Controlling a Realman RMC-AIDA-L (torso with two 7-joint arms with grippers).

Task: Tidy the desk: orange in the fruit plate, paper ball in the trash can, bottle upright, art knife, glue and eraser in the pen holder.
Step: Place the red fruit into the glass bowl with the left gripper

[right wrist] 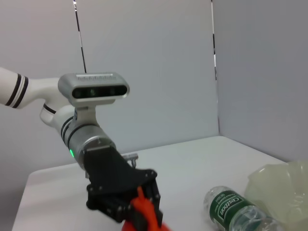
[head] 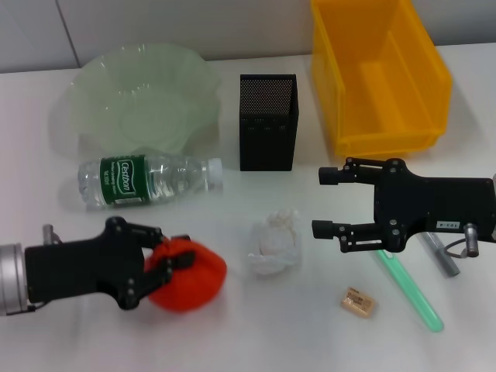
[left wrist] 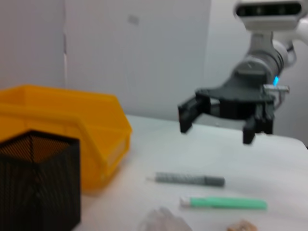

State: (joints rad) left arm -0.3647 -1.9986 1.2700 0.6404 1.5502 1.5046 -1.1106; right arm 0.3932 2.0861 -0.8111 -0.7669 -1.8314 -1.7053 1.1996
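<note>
My left gripper (head: 164,252) is shut on the orange (head: 194,280) at the table's front left; the right wrist view shows that gripper (right wrist: 139,208) with the orange (right wrist: 146,217) between its fingers. The bottle (head: 147,180) lies on its side before the green fruit plate (head: 101,108). The paper ball (head: 274,242) sits at centre. My right gripper (head: 319,203) hangs open to its right, holding nothing. Under that arm lie the green art knife (head: 412,296), the grey glue (head: 439,257) and the eraser (head: 359,301). The black pen holder (head: 267,122) stands behind.
The yellow trash can (head: 425,93) stands at the back right, beside the pen holder. The left wrist view shows the open right gripper (left wrist: 216,131) above the glue (left wrist: 190,179) and the art knife (left wrist: 224,203).
</note>
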